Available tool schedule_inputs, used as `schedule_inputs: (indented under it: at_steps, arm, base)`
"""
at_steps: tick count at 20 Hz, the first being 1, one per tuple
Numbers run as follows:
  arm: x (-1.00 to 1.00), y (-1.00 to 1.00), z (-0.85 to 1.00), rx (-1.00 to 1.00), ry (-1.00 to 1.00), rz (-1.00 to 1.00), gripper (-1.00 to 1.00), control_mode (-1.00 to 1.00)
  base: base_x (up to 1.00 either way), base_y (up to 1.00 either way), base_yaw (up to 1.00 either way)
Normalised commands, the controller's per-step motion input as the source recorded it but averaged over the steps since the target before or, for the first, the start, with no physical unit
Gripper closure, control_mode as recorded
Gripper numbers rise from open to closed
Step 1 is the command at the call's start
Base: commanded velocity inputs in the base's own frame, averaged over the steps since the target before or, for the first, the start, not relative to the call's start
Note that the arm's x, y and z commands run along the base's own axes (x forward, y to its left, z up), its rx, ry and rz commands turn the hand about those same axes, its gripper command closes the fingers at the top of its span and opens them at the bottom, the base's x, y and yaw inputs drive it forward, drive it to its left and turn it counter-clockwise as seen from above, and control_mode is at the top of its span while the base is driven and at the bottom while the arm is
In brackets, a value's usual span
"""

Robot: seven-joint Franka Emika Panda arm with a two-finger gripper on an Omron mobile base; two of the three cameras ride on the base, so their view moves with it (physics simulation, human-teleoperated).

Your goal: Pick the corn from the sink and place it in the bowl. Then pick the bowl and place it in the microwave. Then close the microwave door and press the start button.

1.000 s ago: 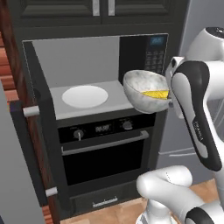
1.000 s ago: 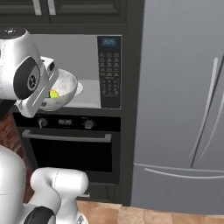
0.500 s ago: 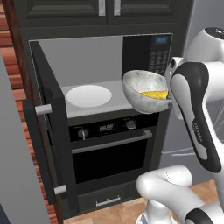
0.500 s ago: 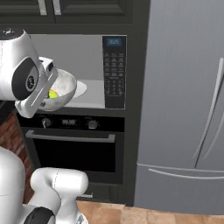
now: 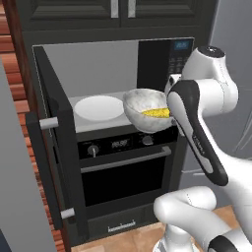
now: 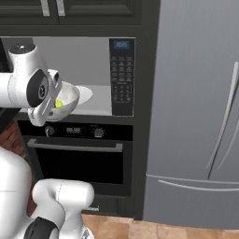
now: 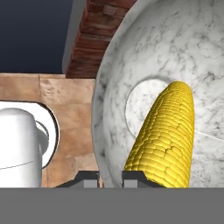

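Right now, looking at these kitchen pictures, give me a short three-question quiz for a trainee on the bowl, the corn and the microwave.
1. True or false: the corn lies inside the bowl.
2. The microwave door is: A open, B closed.
3. What holds the bowl up in front of the microwave?

Key: 1 true. 2 A. 3 the gripper, its fingertips clamped on the bowl's rim, the bowl not yet on the white round plate.
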Motion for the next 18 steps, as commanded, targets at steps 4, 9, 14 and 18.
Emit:
schedule_inputs:
  at_steps: [4,9,14,18]
  arm:
    - [0.97,0.41,-0.19,-0.03,0.0,0.16,1.0,-1.0]
    - [0.99,0.38,-0.24,-0.02,0.0,0.13,1.0,-1.0]
    - [1.0,0.3,-0.25,-0.01,0.0,0.11,1.0,-1.0]
    - [0.99,0.17,-0.21,-0.03,0.0,0.02,1.0,-1.0]
  base:
    - [0.0,0.0,0.0]
    - [0.0,0.0,0.0]
    - [0.0,0.0,0.0]
    - [0.0,0.0,0.0]
